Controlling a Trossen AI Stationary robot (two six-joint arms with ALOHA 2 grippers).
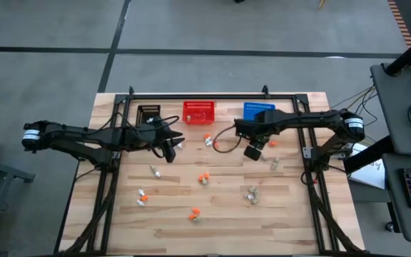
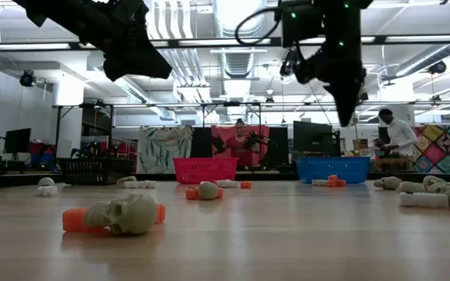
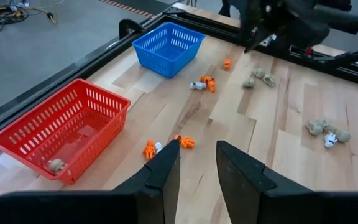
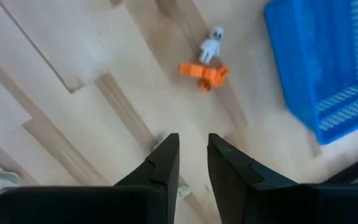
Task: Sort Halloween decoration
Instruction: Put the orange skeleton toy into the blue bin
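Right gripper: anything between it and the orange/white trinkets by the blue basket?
Nothing visible. The right gripper hangs above a small pale trinket, with only open tabletop between it and the orange and white trinkets beside the blue basket.

Wooden table [image 1: 291,221]: three baskets [image 1: 198,112], scattered trinkets [image 1: 203,177].

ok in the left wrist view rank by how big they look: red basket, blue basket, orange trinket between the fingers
1. red basket, though it sits nearer the camera, so its lead is unsure
2. blue basket
3. orange trinket, far smaller than either
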